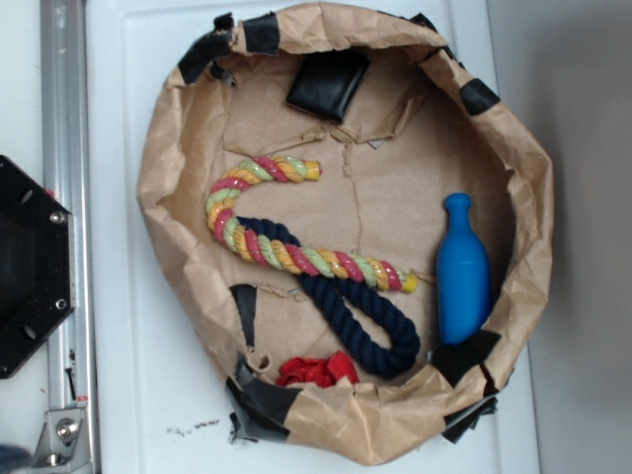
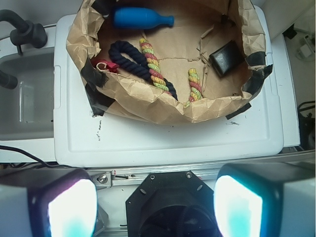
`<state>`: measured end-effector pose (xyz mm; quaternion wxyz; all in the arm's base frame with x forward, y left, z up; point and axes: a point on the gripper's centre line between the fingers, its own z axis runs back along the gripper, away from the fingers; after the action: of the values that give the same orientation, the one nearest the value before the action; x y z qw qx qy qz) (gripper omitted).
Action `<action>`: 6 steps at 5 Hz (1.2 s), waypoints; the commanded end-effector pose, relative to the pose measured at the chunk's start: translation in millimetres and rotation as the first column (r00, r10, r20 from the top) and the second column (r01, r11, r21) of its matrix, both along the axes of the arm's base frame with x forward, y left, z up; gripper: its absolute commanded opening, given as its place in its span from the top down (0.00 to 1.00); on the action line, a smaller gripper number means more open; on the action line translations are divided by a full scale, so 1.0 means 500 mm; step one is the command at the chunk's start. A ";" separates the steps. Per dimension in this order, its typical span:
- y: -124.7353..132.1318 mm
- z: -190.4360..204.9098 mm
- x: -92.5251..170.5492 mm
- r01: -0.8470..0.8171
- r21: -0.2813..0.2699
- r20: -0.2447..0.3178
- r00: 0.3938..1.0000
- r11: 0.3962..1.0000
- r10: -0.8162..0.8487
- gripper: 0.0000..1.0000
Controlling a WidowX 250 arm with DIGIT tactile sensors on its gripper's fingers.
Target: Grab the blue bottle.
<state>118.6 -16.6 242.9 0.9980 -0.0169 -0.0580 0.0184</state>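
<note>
The blue bottle (image 1: 463,270) lies on its side inside a crumpled brown paper basin (image 1: 178,138), near the right wall, knob end pointing to the top of the exterior view. In the wrist view the blue bottle (image 2: 142,18) lies at the far top of the basin (image 2: 163,106). My gripper (image 2: 155,205) is open, its two glowing fingers (image 2: 69,210) wide apart at the bottom corners, far back from the basin and above the robot's black base (image 2: 170,207). Nothing is between the fingers. The gripper does not appear in the exterior view.
Inside the basin lie a multicoloured rope (image 1: 286,242), a dark navy rope (image 1: 360,316), a red cloth scrap (image 1: 316,370) and a black pouch (image 1: 328,84). The basin stands on a white tray (image 1: 128,326). A metal rail (image 1: 64,197) and the black base plate (image 1: 30,267) are at left.
</note>
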 end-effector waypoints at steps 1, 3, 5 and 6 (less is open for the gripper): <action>0.000 0.000 0.000 0.000 0.000 0.000 1.000 1.000 0.000 0.00; 0.036 -0.142 0.160 0.241 0.067 0.150 0.957 0.968 -0.249 0.00; 0.026 -0.224 0.330 0.404 0.139 0.224 0.876 0.904 -0.426 0.00; 0.008 -0.273 0.385 0.503 0.217 0.251 0.799 0.837 -0.546 0.00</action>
<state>299.2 -4.9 85.9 0.9503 0.0249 -0.1750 -0.2564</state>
